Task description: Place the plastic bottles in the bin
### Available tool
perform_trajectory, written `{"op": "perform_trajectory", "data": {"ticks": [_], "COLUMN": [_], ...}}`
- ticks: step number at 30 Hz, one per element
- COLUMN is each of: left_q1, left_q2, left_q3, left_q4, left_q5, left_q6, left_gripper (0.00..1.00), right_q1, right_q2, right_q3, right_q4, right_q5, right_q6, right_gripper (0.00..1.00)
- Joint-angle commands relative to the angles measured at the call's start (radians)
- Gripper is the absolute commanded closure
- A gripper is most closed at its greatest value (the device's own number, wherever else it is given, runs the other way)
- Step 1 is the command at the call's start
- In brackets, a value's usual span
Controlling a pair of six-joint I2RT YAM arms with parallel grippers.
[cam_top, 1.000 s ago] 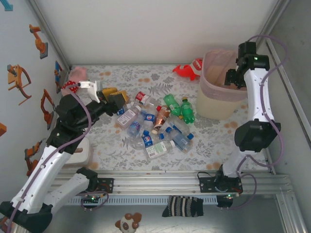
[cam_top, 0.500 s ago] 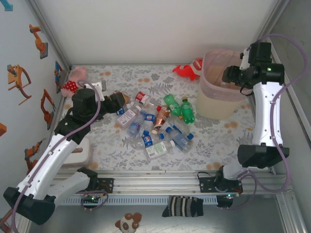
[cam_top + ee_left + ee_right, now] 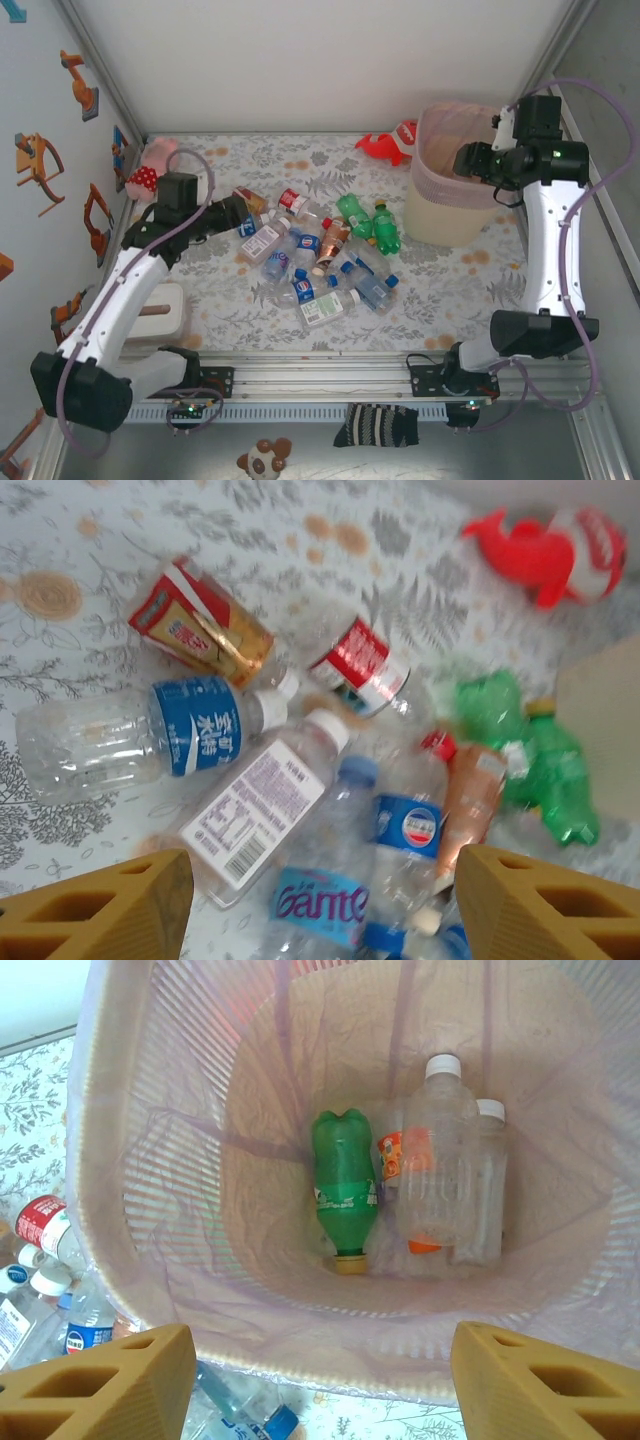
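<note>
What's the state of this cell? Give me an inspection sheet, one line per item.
Surface: floral table cloth, lying flat.
Job's things: plastic bottles heaped mid-table, lying on their sides; bin at far right, holding a green bottle and clear bottles.
Clutter: pink plush toy at far left; red toy just left of the bin.
Grippers: left gripper open, empty, over the heap's left side; right gripper open, empty, above the bin.
Cables: purple cable looped along each arm, off the bottles.
Surroundings: white walls; stickers on the left wall.
</note>
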Motion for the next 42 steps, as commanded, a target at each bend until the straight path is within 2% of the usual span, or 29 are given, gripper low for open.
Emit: {"op": "perform_trajectory", "data": {"ticks": [1,5,7,10,13,17,23,30,42], "left_q1": [0.006,0.008,0.007,0.020,0.061,0.105,0.114,0.117,0.129], "left_q2": [0.048,0.140,0.188,0.263,0.360,0.457,0.581,0.708,0.763], "left_q3": [0.070,0.115,0.133,0.162,0.216,0.268,0.320,0.380,0.363], "left_q4": [-0.107,-0.185,-0.202,-0.219,-0.267,-0.273,-0.266,-0.258,-0.286], "left_q5": [0.088,0.103,0.036,-0.072,-0.086,-0.057,0.021,0.014,0.008], "left_q6": [0.344,0.645,0.760,0.865,0.926,0.935,0.970,0.986,0.976], "left_gripper": [0.30,0.25,0.23,0.20,0.20,0.20,0.17,0.14,0.13], "right_q1": [-0.007,-0.006,-0.006,-0.007,-0.006,-0.006,-0.006,-0.007,-0.006], "right_q2": [-0.031,-0.036,-0.038,-0.042,-0.044,-0.048,-0.048,-0.057,-0.069], "right_q3": [-0.010,-0.017,-0.019,-0.028,-0.034,-0.038,-0.045,-0.067,-0.086], "right_q4": [0.022,0.027,0.028,0.033,0.034,0.038,0.043,0.050,0.055], "right_q5": [-0.016,-0.022,-0.024,-0.024,-0.022,-0.023,-0.023,-0.027,-0.032], "right_q6": [0.008,0.008,0.009,0.007,0.005,0.006,0.005,0.008,0.000], "right_gripper": [0.33,0.33,0.33,0.33,0.33,0.33,0.33,0.33,0.33]}}
